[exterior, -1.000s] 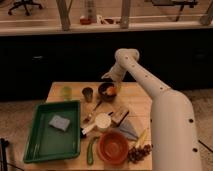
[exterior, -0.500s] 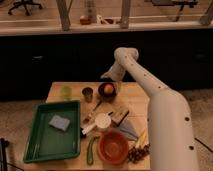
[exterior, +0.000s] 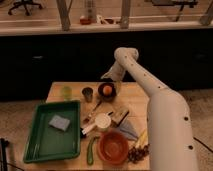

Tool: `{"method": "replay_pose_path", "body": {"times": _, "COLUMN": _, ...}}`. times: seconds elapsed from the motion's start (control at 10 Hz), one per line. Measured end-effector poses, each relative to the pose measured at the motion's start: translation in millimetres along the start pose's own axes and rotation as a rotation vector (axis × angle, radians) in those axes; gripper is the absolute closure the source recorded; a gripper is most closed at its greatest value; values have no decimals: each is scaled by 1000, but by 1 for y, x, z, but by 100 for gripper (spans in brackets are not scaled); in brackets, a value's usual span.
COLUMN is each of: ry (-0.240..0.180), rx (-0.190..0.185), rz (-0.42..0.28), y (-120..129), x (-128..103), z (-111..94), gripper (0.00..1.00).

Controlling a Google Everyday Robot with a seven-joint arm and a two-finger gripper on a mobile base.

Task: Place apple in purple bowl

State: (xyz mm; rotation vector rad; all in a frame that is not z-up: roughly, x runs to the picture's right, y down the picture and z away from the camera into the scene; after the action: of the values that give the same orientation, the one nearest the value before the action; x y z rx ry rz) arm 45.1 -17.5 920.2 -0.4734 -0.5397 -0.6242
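The gripper [exterior: 111,76] hangs at the far edge of the counter [exterior: 135,95], just behind and above the purple bowl [exterior: 107,92]; whether its jaws are open or closed I cannot tell from here, and nothing shows between them. The apple [exterior: 107,90] sits inside the purple bowl, apart from the gripper. The white arm [exterior: 160,110] sweeps in from the right and covers much of that side of the counter, so the open wood lies mostly right of the bowl, beneath the arm, and along the far left corner. Just left of the bowl stands a small dark cup [exterior: 88,93], and left of that a pale green cup [exterior: 67,92]. Nearer me the counter is crowded: a green tray [exterior: 35,145] with a grey sponge [exterior: 60,122] in it fills the left side, a white cup [exterior: 103,121] lies near the middle with a utensil beside it, and the orange bowl [exterior: 114,147] sits at the near edge with a green vegetable [exterior: 91,150] to its left and a dark grape bunch [exterior: 137,154] to its right. A banana [exterior: 141,139] lies just beside the grapes, against the arm.
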Motion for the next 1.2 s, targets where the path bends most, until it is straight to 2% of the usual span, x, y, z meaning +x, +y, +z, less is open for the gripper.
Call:
{"method": "replay_pose_path", "body": {"times": 0.2, "ry": 7, "rx": 7, "rz": 5, "y": 6, "x": 4, "z": -2, "gripper": 20}}
{"method": "replay_pose_path", "body": {"times": 1.2, "ry": 7, "rx": 6, "rz": -27, "y": 5, "x": 7, "z": -5, "gripper": 20}}
